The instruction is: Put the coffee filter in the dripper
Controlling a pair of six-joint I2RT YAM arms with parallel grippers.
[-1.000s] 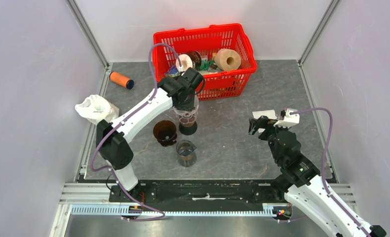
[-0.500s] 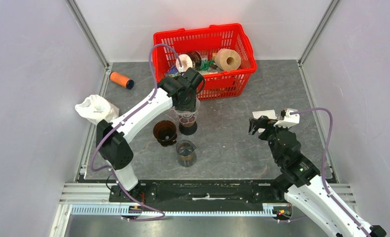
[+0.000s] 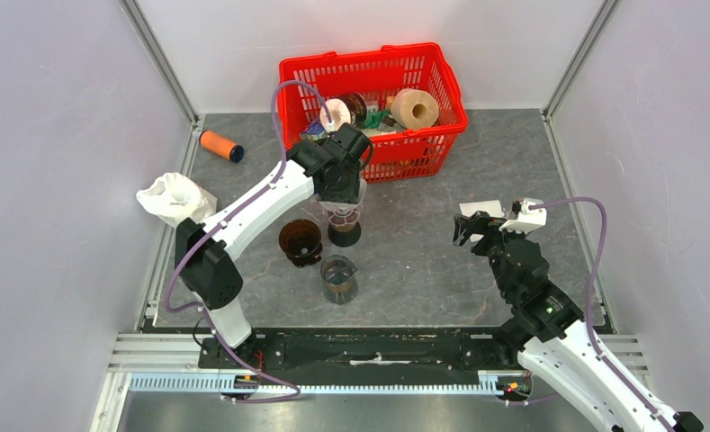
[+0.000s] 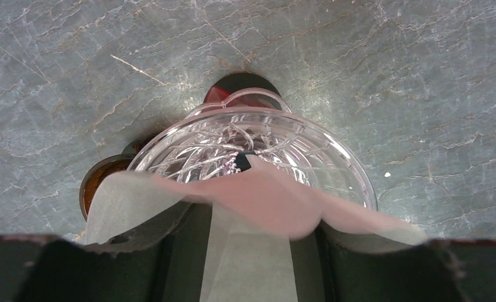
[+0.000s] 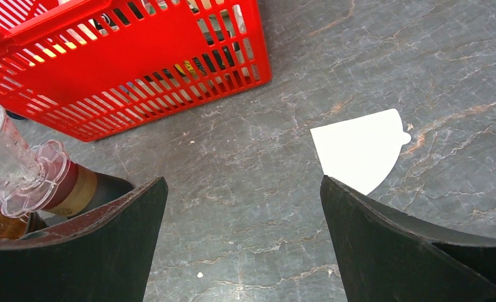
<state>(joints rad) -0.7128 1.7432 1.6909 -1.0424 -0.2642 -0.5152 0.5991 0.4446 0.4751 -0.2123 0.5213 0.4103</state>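
Your left fingers (image 4: pixel 50 274) are half open on the filter (image 4: pixel 258 207), which bows up between them. Its free edge overlaps the near rim of the glass dripper (image 4: pixel 232 141) just below; you cannot tell whether paper touches glass. Your right fingers (image 5: pixel 88 251) are spread wide, holding nothing, above the table (image 5: pixel 264 251). A second filter (image 5: pixel 358 148) lies flat beyond them, near the basket (image 5: pixel 138 69).

Overhead view looks down from behind; both close, downward wrist views share the dripper (image 4: pixel 258 145).
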